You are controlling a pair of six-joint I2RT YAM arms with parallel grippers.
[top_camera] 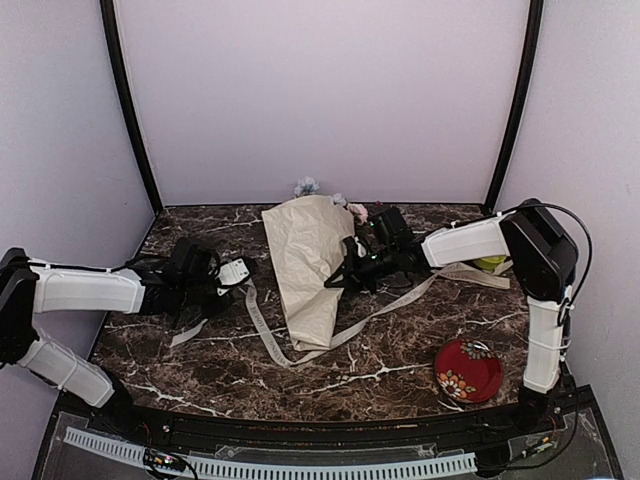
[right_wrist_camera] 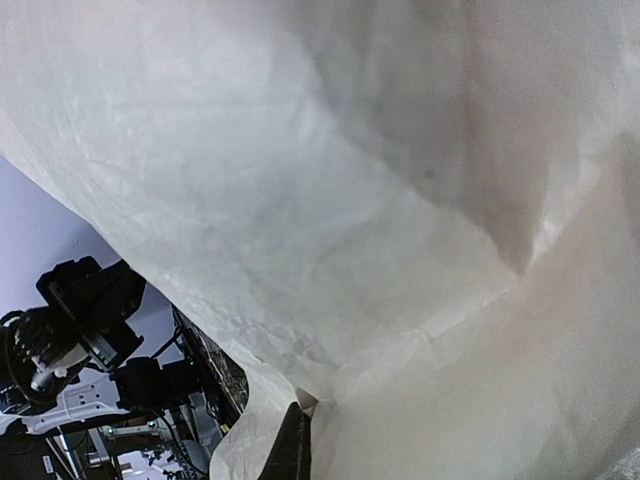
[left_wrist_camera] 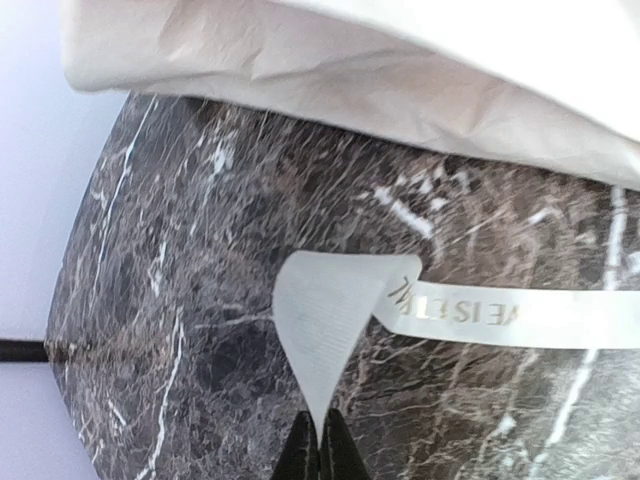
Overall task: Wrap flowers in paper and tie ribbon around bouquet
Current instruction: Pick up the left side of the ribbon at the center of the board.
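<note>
Cream ribbon end pinched in left claw, reaching low rightward | right claw nipping paper edge, reaching leftward

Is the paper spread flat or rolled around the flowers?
Rolled: the paper forms a cone lying on the table, flowers poking out at its wide far end.

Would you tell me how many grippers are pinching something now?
2. The left gripper pinches the ribbon, left of the bouquet; the right gripper pinches the paper at its right edge.
</note>
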